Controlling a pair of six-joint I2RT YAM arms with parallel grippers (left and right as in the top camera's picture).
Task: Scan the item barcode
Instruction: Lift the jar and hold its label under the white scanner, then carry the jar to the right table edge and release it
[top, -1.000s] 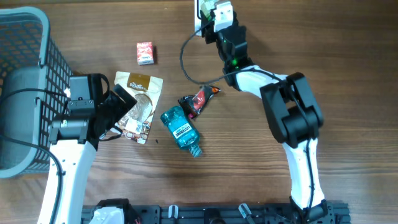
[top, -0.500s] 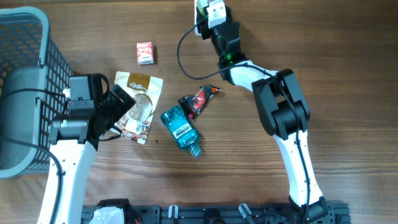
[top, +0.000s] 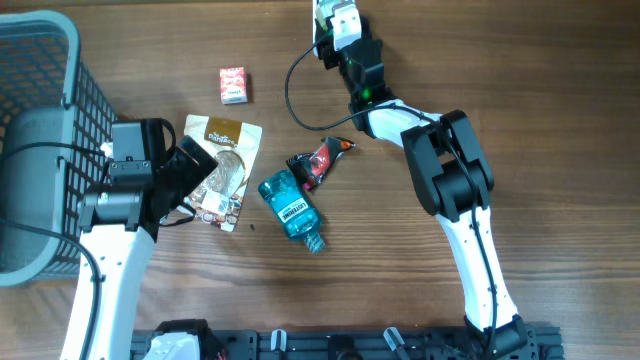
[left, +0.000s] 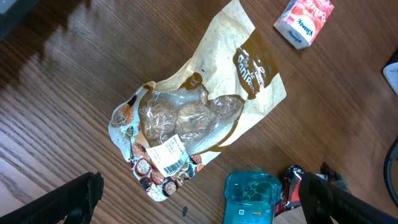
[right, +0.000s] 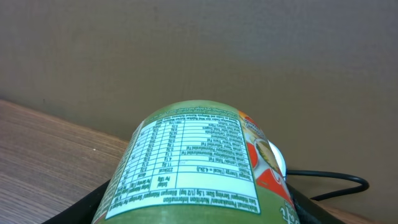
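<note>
The item is a round green container (right: 198, 168) with a white nutrition panel facing the right wrist camera. My right gripper (right: 199, 213) is shut on it, one black finger on each side. From overhead, that gripper (top: 340, 22) holds the container at the table's far edge. Just behind the container lies a small white device (right: 277, 160) with a black cable; I cannot tell what it is. No barcode shows on the container. My left gripper (left: 199, 205) is open and holds nothing. It hangs (top: 195, 170) over the near end of a snack pouch (left: 193, 118).
The pouch (top: 222, 170) carries a barcode sticker (left: 171, 157). A blue bottle (top: 292, 210) and a red-black wrapper (top: 318, 160) lie mid-table. A red tissue pack (top: 233, 85) sits further back. A grey basket (top: 40, 150) fills the left side. A black cable (top: 292, 90) loops near the right arm.
My right arm has swung its wrist a little left and down with the container in it. The left arm and the table items have not moved.
</note>
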